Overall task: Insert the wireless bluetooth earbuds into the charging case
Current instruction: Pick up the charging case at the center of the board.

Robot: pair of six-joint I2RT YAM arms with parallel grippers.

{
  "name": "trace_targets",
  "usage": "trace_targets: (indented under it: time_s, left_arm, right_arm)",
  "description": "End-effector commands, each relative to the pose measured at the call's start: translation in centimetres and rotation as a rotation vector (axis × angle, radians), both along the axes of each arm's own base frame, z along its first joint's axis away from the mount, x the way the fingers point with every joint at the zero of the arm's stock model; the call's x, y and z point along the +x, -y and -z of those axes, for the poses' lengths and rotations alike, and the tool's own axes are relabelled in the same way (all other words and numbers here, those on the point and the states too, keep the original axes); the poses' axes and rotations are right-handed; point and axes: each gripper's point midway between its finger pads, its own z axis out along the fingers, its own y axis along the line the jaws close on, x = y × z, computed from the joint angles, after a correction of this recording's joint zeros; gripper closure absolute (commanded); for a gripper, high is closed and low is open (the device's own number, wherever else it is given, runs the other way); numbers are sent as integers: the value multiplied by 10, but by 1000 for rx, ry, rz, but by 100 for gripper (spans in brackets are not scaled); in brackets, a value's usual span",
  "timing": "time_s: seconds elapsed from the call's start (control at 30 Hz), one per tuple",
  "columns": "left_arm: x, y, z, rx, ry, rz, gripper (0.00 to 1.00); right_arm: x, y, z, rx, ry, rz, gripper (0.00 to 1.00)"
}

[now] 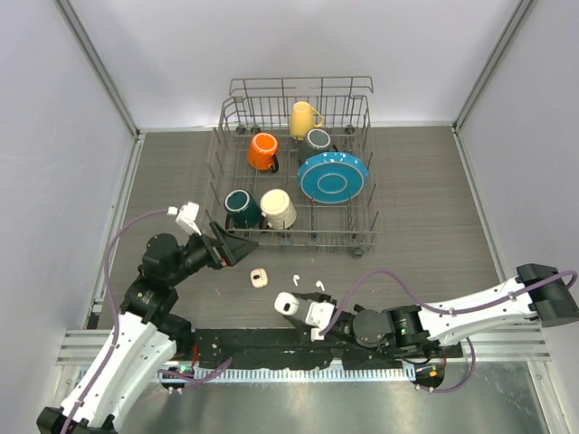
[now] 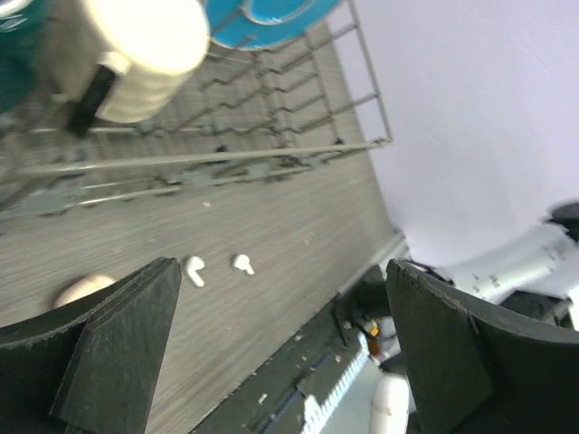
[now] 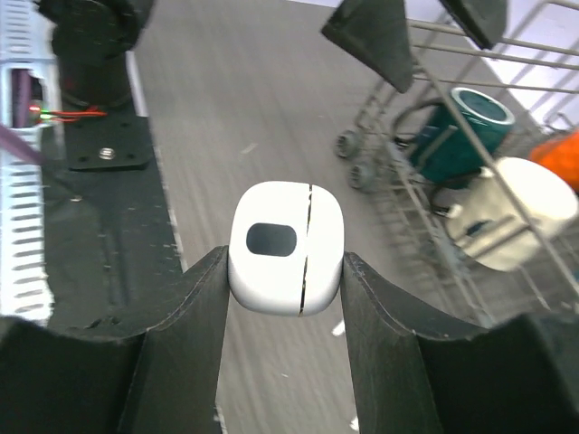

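While the right tool (image 3: pixel 286 271) clamps a white case (image 3: pixel 271 226) by its two sides, the lid shut along a thin seam, well above the near edge of the surface (image 1: pixel 434 208), the left tool (image 1: pixel 240 246) hangs with its fingers spread wide and nothing between them, just in front of the rack (image 1: pixel 357 237). Two earbuds (image 2: pixel 194 270) lie loose on the surface between the tools, side by side but apart, outside either case. A second case (image 1: pixel 260 278), pale, sits just left of them; cannot tell if it is open.
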Motion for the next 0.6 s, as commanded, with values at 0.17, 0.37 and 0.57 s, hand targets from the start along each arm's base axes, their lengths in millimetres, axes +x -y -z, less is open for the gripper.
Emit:
trace_targets:
  time_s: [0.17,0.37,0.57]
  left_arm:
    - [-18,51,-33,-129,59,401,0]
    - [-30,76,-52,-102,151,523,0]
    - [-59,116,-51,-44,207,661,0]
  right_arm:
    - [50,48,-35,-27,133,282,99]
    - [57,49,-51,19,153,305,99]
    - [61,50,-69,82,136,287,99]
